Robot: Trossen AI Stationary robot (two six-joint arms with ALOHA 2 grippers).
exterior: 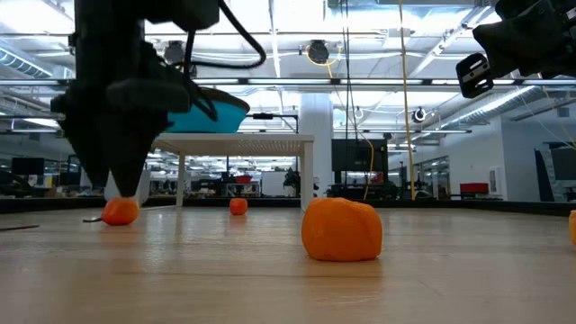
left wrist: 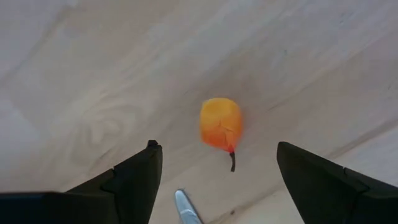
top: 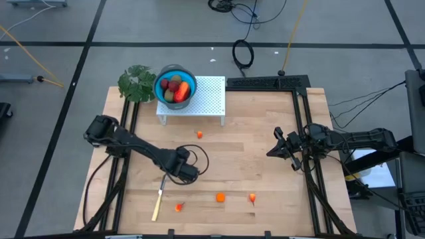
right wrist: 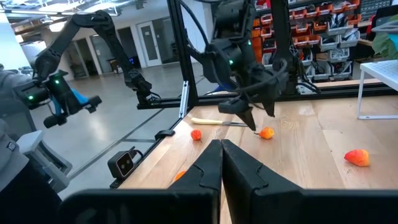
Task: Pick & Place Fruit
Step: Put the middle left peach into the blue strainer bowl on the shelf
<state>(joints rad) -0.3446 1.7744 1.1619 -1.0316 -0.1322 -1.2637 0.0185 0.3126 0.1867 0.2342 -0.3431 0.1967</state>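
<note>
A small orange fruit piece with a dark stem (left wrist: 220, 123) lies on the wooden table (top: 252, 166). My left gripper (left wrist: 216, 145) hangs open above it, pointing down, one finger on either side and clear of it. In the low view the left gripper (exterior: 124, 184) stands just over that piece (exterior: 120, 211); in the high view the left gripper (top: 184, 167) hides it. More small orange pieces (top: 199, 134) (top: 220, 196) (top: 252, 196) (top: 178, 207) lie loose on the table. My right gripper (top: 287, 150) waits shut near the table's right edge.
A blue bowl (top: 189, 79) holding several fruit stands on a white perforated stand (top: 206, 99) at the far side, with a green plant (top: 137, 83) to its left. A yellow-handled knife (top: 159, 196) lies near the left gripper, its blade tip (left wrist: 186, 208) close to the fruit.
</note>
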